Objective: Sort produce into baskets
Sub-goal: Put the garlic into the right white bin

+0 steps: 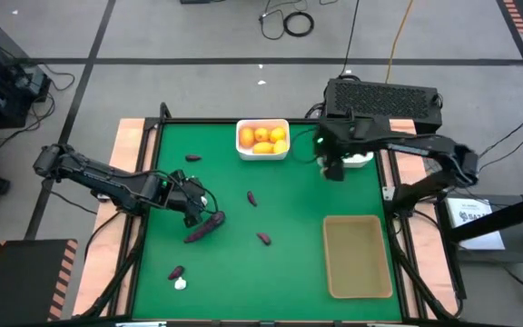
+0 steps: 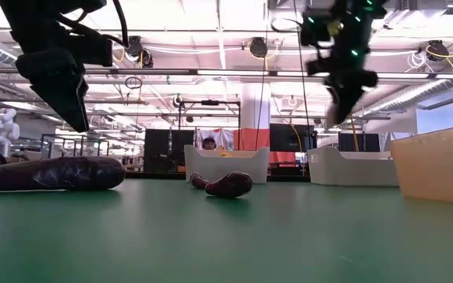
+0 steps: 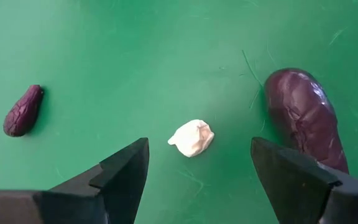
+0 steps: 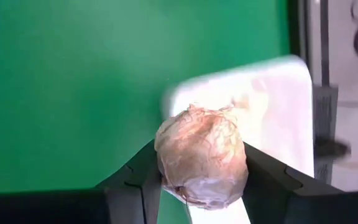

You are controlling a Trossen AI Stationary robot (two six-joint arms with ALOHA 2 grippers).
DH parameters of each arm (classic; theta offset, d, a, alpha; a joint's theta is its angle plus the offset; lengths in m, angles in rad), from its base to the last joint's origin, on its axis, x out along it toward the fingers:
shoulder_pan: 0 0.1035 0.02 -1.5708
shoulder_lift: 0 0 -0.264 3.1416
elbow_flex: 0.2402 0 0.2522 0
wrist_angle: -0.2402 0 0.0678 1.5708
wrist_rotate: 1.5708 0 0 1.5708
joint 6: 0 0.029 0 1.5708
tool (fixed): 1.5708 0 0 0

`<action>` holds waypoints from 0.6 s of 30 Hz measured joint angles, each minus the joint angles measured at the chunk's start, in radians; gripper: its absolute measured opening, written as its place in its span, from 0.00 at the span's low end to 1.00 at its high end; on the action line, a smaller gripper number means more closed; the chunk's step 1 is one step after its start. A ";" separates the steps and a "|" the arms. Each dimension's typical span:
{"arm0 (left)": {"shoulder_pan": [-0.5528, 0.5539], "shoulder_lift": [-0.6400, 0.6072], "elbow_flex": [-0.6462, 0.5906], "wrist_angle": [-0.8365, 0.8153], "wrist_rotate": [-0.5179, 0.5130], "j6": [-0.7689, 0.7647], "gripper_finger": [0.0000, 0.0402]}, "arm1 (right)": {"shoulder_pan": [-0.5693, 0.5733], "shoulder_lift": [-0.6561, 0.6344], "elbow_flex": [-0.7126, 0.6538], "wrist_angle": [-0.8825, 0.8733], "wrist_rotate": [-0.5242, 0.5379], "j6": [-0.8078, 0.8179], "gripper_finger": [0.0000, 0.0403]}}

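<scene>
My right gripper (image 1: pixel 334 169) is shut on a lumpy white garlic bulb (image 4: pixel 201 163), raised beside the right white bin (image 1: pixel 361 160), which shows beyond it in the right wrist view (image 4: pixel 253 93). My left gripper (image 1: pixel 198 207) is open and empty above the mat, next to the long dark purple piece (image 1: pixel 205 227). Past its fingers lie a small garlic bulb (image 3: pixel 191 138), a small purple piece (image 3: pixel 22 111) and the long piece's end (image 3: pixel 303 115). The other white bin (image 1: pixel 262 139) holds orange-yellow fruits. The tan tray (image 1: pixel 357 256) lies at the near right. My right gripper pinches the garlic bulb by its two opposite sides (image 4: pixel 166 165) between the two fingers. The bulb is lifted clear of the mat. In the low view the fingers (image 2: pixel 340 102) point down, well above the table.
Small purple pieces lie on the green mat (image 1: pixel 193 157) (image 1: pixel 252 198) (image 1: pixel 263 238), and one (image 1: pixel 176 272) sits by the garlic (image 1: pixel 181 283) near the front left. A black box with a grille (image 1: pixel 384 98) stands behind the table's far right.
</scene>
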 joint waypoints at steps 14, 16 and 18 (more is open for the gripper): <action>0.003 0.000 0.000 0.000 -0.002 0.034 0.72 | -0.353 -0.013 -0.120 0.161 -0.001 -0.005 0.44; 0.003 0.000 0.000 0.000 -0.002 0.034 0.72 | -0.378 0.005 -0.120 0.162 -0.001 -0.012 0.48; 0.003 0.000 0.000 0.000 -0.004 0.029 0.72 | -0.394 0.019 -0.120 0.161 -0.001 -0.023 0.53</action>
